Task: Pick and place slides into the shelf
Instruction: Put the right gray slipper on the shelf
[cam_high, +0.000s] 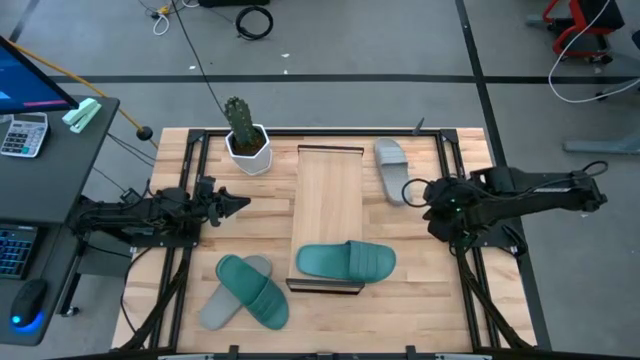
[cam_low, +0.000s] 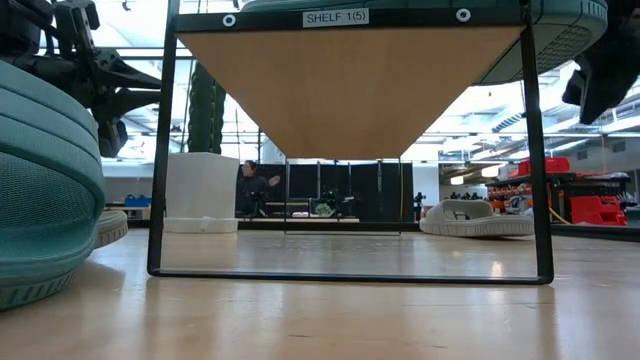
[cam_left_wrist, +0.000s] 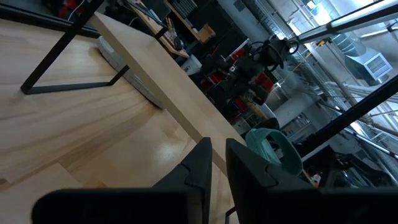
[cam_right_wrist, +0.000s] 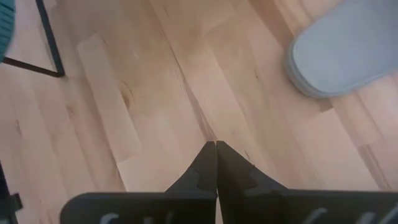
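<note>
Shelf: the light-wood shelf (cam_high: 329, 195) runs lengthwise down the middle of the slatted table (cam_high: 440, 310), its dark metal rails at the 12 and 6 o'clock ends; in the low view its near frame carries a label reading "SHELF 1(5)".
Teal slide on shelf: one teal-green slide (cam_high: 346, 261) lies crosswise on the 6 o'clock end of the board, its toe end overhanging toward 3 o'clock.
Teal slide on table: the second teal-green slide (cam_high: 252, 290) lies on the tabletop at 7 o'clock from the shelf, resting partly across a light grey slide (cam_high: 219, 306).
Grey slide near right arm: the other light grey slide (cam_high: 392, 170) lies on the tabletop at 2 o'clock from the shelf centre, just beside the board's long edge and apart from it.
Right gripper: the right gripper (cam_right_wrist: 216, 148) hangs over bare wood at 3 o'clock from the shelf, fingers pressed together and empty, the grey slide near it but not touched.
Left gripper: the left gripper (cam_left_wrist: 217, 146) sits at 9 o'clock from the shelf, pointing toward it, its fingers drawn nearly together with a narrow gap and nothing between them.
Cactus: a potted cactus (cam_high: 241, 124) in a white pot stands at 11 o'clock from the shelf.
Beyond the table: a desk with a calculator (cam_high: 22, 134) at 9 o'clock, cables on the floor at 12 o'clock.
</note>
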